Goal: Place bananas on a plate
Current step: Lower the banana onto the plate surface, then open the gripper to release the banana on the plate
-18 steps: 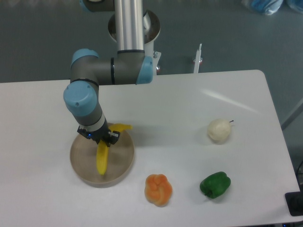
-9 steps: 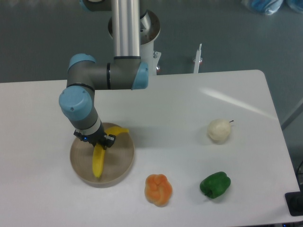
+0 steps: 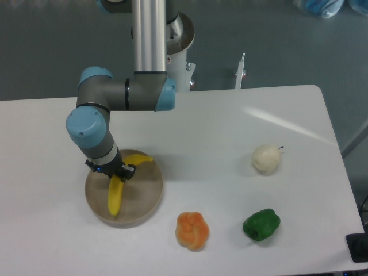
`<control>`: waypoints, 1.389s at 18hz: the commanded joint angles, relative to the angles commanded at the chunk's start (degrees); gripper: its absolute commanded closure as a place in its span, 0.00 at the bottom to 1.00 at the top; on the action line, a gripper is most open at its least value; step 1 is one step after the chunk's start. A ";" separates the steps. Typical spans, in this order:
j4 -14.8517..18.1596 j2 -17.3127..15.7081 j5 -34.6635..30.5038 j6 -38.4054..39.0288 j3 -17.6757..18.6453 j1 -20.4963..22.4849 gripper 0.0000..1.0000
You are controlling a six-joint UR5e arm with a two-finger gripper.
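The round beige-tan plate (image 3: pixel 146 192) sits on the white table at the front left. The curved yellow banana (image 3: pixel 115 197) hangs over the plate, one end toward the plate's front, the other end showing at the plate's back rim. My gripper (image 3: pixel 111 172) is over the plate's left-centre and shut on the banana's middle. Whether the banana touches the plate's surface I cannot tell. The arm's wrist hides the fingers' upper part.
A lumpy orange pepper (image 3: pixel 192 230) lies right of the plate near the front edge. A green pepper (image 3: pixel 261 225) lies further right. A white round garlic-like item (image 3: pixel 266 158) sits at the right. The robot base (image 3: pixel 172 34) stands behind the table.
My gripper has moved left over the plate with the banana in it. The banana now lies more toward the plate's left half.
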State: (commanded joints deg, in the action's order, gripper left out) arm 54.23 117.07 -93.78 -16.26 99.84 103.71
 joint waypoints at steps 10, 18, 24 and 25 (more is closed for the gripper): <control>-0.18 0.18 0.00 -0.09 0.00 0.00 0.65; -0.26 -0.17 0.00 -0.18 -0.44 0.09 0.26; 0.09 -0.88 -2.72 -0.97 -2.02 0.79 0.00; 0.09 -1.66 -3.25 -0.97 -2.11 1.75 0.00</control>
State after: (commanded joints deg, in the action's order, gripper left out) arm 54.32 115.41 -97.03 -17.23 97.74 105.46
